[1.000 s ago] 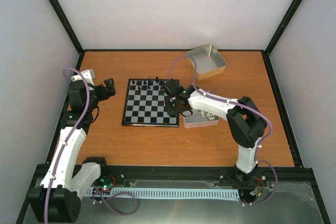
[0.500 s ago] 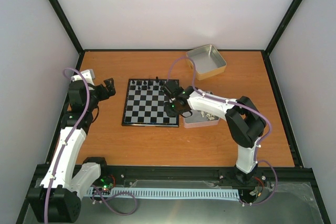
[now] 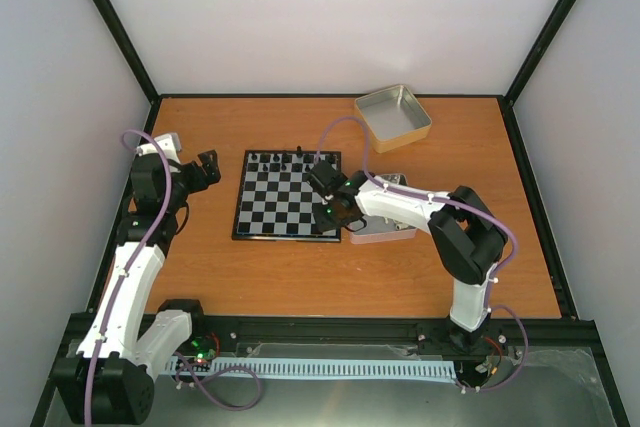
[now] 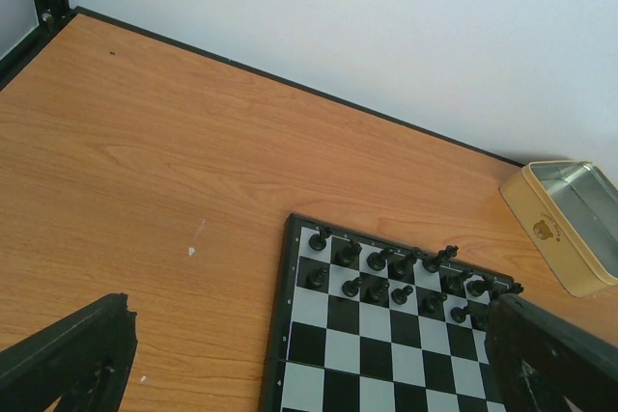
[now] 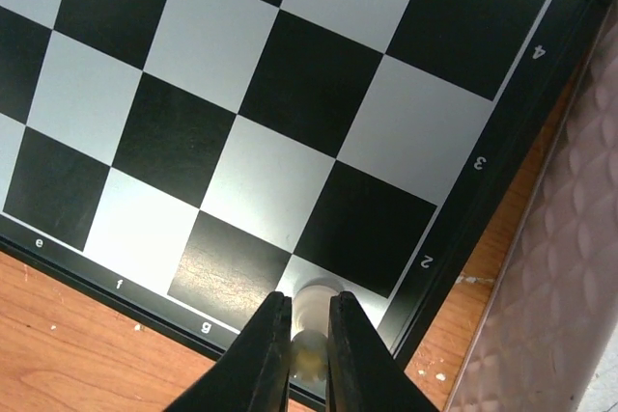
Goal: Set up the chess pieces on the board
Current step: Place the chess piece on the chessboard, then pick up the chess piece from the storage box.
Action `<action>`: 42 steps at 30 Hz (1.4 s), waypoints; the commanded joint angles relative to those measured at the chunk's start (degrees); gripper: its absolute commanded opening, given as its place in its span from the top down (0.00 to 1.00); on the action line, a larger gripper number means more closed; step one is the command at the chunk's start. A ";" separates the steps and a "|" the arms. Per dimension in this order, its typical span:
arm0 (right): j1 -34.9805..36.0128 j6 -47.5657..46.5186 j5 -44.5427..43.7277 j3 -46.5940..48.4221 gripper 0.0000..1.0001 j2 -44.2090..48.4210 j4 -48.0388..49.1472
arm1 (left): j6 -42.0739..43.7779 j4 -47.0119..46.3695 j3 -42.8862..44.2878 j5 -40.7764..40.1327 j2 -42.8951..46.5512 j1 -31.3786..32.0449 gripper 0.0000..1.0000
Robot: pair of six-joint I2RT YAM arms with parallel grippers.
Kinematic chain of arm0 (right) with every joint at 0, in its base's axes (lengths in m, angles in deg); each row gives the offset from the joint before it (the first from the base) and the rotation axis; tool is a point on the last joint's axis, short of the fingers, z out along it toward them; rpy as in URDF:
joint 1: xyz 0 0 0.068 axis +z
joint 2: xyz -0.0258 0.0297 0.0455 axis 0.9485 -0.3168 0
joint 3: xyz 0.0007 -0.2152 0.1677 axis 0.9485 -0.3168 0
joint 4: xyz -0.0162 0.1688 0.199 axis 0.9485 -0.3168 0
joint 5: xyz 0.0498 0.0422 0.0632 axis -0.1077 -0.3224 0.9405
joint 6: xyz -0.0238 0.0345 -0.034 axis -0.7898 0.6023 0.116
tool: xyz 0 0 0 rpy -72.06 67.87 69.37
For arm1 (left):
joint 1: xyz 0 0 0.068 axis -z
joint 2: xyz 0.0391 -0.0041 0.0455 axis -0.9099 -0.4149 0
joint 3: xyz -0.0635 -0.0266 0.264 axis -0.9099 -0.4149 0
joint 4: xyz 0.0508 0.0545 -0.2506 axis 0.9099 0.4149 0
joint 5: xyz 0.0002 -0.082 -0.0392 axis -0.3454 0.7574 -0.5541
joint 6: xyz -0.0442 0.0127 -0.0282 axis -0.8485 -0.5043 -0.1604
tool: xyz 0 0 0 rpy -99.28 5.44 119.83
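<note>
The small square chessboard [image 3: 288,197] of black and silvery-grey checks lies flat, with white letters and numbers printed along its black border. One tiny cream-white chess piece [image 5: 315,296] stands upright over the light corner square nearest me on the right, beside the g and 2 marks. It is pinched between the right gripper [image 5: 309,311] fingers.

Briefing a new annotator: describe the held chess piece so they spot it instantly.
Find the chessboard, then its near right corner. There the right end effector pinches a cream-white piece. Unlike the black pieces along the far edge, it is pale.
</note>
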 commanded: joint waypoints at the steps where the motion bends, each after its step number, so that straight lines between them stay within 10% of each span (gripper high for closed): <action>1: 0.33 0.08 -0.77 -0.93 0.87 0.95 -0.98 | 1.06 -2.00 0.29 0.16 0.74 0.32 0.00; 12: 0.22 1.19 -5.21 1.61 0.58 7.65 0.70 | 1.32 -2.24 0.09 0.92 0.77 0.32 0.00; 24: -10.79 5.80 -15.83 -11.69 0.61 18.28 4.13 | 1.50 -2.65 -0.03 1.57 0.80 0.33 0.00; 42: -16.76 -3.71 -10.22 -10.43 0.71 5.08 7.42 | 1.24 -3.00 -0.05 1.37 -0.04 0.33 0.00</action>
